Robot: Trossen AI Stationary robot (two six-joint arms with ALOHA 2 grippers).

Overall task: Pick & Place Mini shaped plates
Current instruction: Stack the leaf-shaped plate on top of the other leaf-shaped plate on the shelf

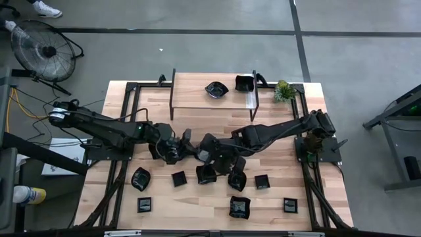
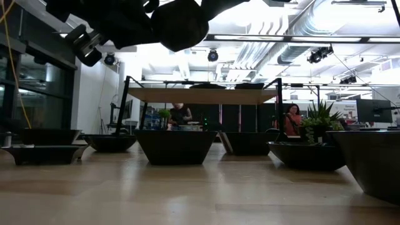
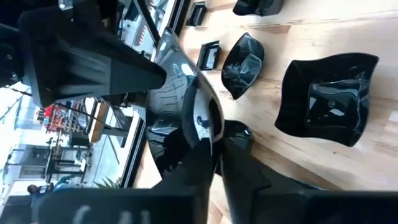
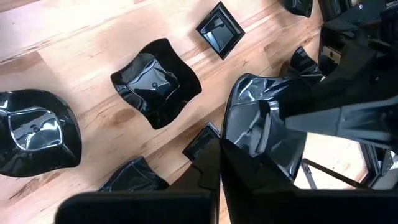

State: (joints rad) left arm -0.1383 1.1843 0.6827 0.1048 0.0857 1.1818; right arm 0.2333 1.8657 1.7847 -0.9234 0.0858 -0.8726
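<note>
Mini shaped plates (image 1: 239, 206) lie scattered on the bench (image 1: 197, 210), two on the raised shelf (image 1: 197, 99); left hand (image 3: 208, 134) and right hand (image 4: 264, 134), raised mid-bench, both clamp the same glossy black plate by its rim

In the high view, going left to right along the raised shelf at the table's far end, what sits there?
A wavy-edged black plate near the shelf's middle → a squarer black plate at its right end → the small green plant, just beyond the shelf on the table.
</note>
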